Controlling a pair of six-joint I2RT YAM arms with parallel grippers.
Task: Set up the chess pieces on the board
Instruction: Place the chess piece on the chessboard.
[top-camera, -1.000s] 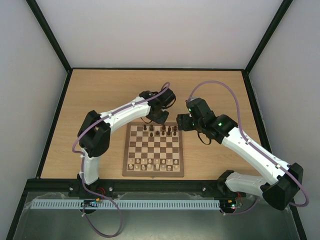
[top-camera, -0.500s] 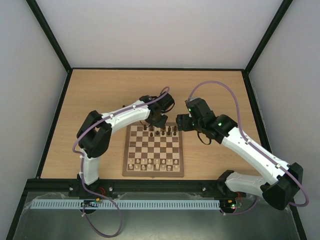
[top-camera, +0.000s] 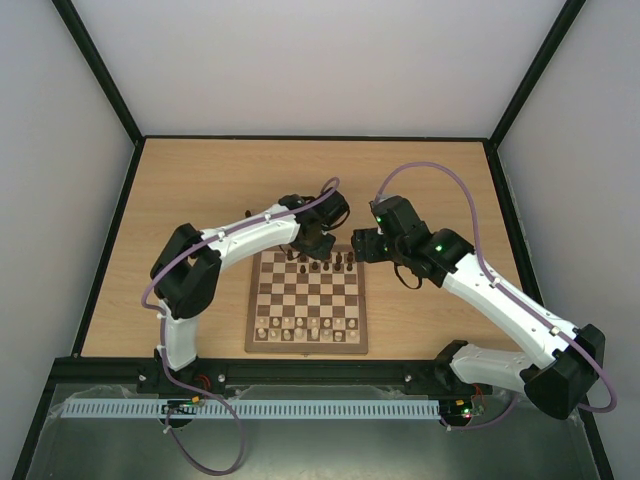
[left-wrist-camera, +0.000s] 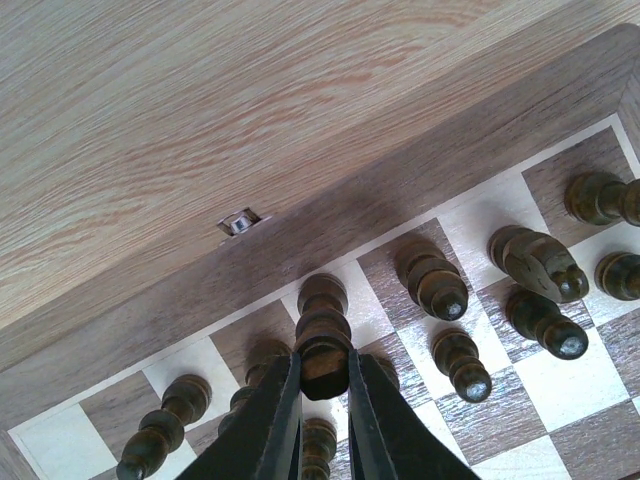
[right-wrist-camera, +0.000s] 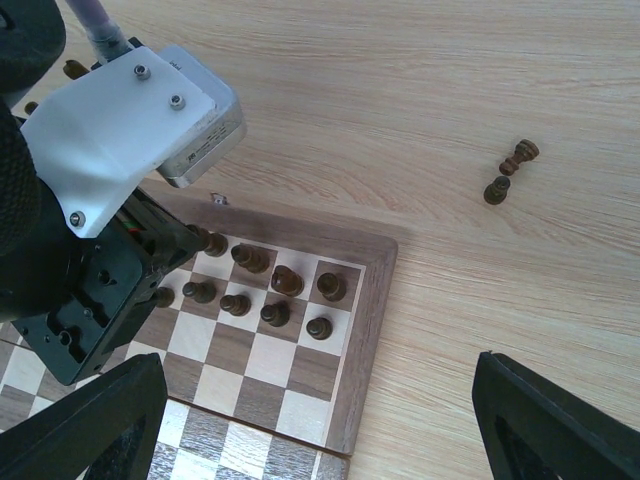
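Pinching a dark piece (left-wrist-camera: 322, 335), the left claw (left-wrist-camera: 324, 365) hangs over the far row of the board (left-wrist-camera: 420, 180), among other dark pieces (left-wrist-camera: 433, 280) standing there. The right claw (right-wrist-camera: 320, 425) is spread wide above the board's far right corner; two more dark pieces (right-wrist-camera: 510, 172) lie on the table (right-wrist-camera: 450, 60) nearby.

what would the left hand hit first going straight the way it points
The left hand, shut on a dark chess piece, points down at the board; the piece probably lands on a far-row square first. Depth is unclear.
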